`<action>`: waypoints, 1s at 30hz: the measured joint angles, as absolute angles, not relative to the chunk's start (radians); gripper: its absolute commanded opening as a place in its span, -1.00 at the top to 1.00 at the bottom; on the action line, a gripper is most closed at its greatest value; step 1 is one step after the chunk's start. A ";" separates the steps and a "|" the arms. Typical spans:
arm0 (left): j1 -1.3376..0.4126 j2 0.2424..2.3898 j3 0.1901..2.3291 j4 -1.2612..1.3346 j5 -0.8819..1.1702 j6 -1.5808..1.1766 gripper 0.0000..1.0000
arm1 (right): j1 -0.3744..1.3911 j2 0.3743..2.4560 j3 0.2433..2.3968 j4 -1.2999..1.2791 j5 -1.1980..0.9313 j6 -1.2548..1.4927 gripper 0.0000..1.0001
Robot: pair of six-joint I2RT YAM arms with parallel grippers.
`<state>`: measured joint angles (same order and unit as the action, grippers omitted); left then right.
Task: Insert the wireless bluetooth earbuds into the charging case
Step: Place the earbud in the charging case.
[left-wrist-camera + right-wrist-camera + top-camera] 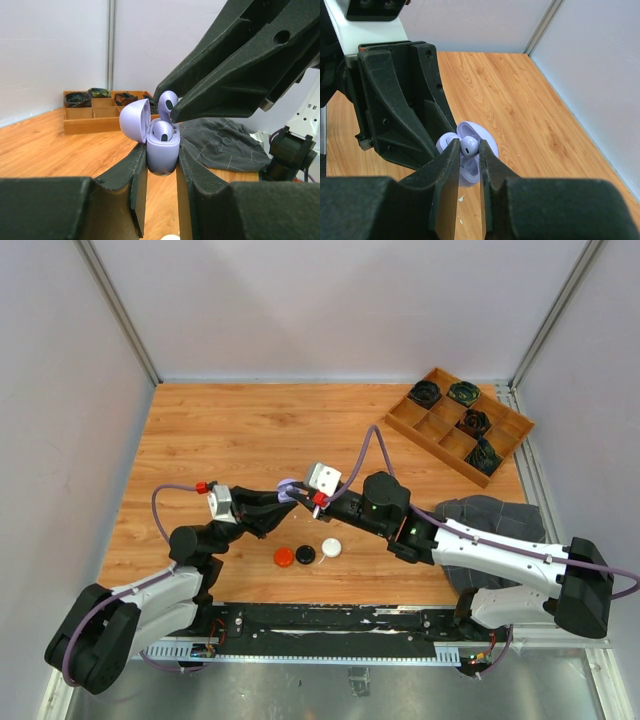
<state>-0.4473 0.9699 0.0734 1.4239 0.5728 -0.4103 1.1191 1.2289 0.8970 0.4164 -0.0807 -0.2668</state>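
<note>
Left gripper (162, 150): clamps a pale purple charging case (163, 161) upright by its sides, with the lid (135, 121) flipped open on the side away from the right gripper. Right gripper (468, 148): pinches one pale purple earbud (469, 144) between its fingertips, directly over the case's open mouth and close above it; cannot tell whether touching. Already seated in the case, just below the held one: a second earbud (162, 131). Both grippers tip to tip above the wooden table (230, 430), fingers crowding the case from opposite sides. On the table below the grippers, toward the arm bases: three small round discs in a row, red (284, 557), black (305, 554) and white (331, 548), well apart from the case. Far beyond the grippers, off to the right arm's side: a wooden tray (92, 125) of compartments, with black coiled bundles (425, 393) in some. Behind the right gripper, under its arm: a crumpled grey cloth (495, 515).
</note>
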 measured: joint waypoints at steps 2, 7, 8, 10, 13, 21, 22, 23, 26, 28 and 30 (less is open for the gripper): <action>-0.447 0.970 0.078 1.423 0.572 -0.414 0.99 | 1.119 1.229 0.892 0.424 -0.089 -0.267 0.67; -0.447 0.971 0.081 1.418 0.570 -0.434 0.99 | 1.119 1.229 0.889 0.433 -0.094 -0.267 0.67; -0.447 0.971 0.083 1.416 0.569 -0.441 0.99 | 1.119 1.229 0.887 0.437 -0.094 -0.267 0.67; -0.447 0.971 0.088 1.411 0.568 -0.451 0.99 | 1.119 1.227 0.884 0.445 -0.093 -0.267 0.65; -0.447 0.971 0.094 1.408 0.567 -0.468 0.99 | 1.119 1.216 0.872 0.455 -0.093 -0.267 0.64; -0.447 0.958 0.094 1.394 0.556 -0.494 0.99 | 1.119 1.205 0.848 0.466 -0.097 -0.267 0.39; -0.447 0.953 0.095 1.393 0.552 -0.495 0.99 | 1.119 1.204 0.847 0.464 -0.098 -0.266 0.33; -0.447 0.949 0.096 1.394 0.550 -0.495 1.00 | 1.119 1.204 0.845 0.460 -0.101 -0.267 0.28; -0.447 0.940 0.097 1.389 0.551 -0.494 0.99 | 1.119 1.201 0.842 0.460 -0.097 -0.267 0.15; -0.447 0.939 0.097 1.386 0.550 -0.493 1.00 | 1.119 1.198 0.842 0.458 -0.093 -0.267 0.07; -0.447 0.939 0.097 1.386 0.550 -0.488 0.99 | 1.119 1.193 0.841 0.448 -0.092 -0.266 -0.03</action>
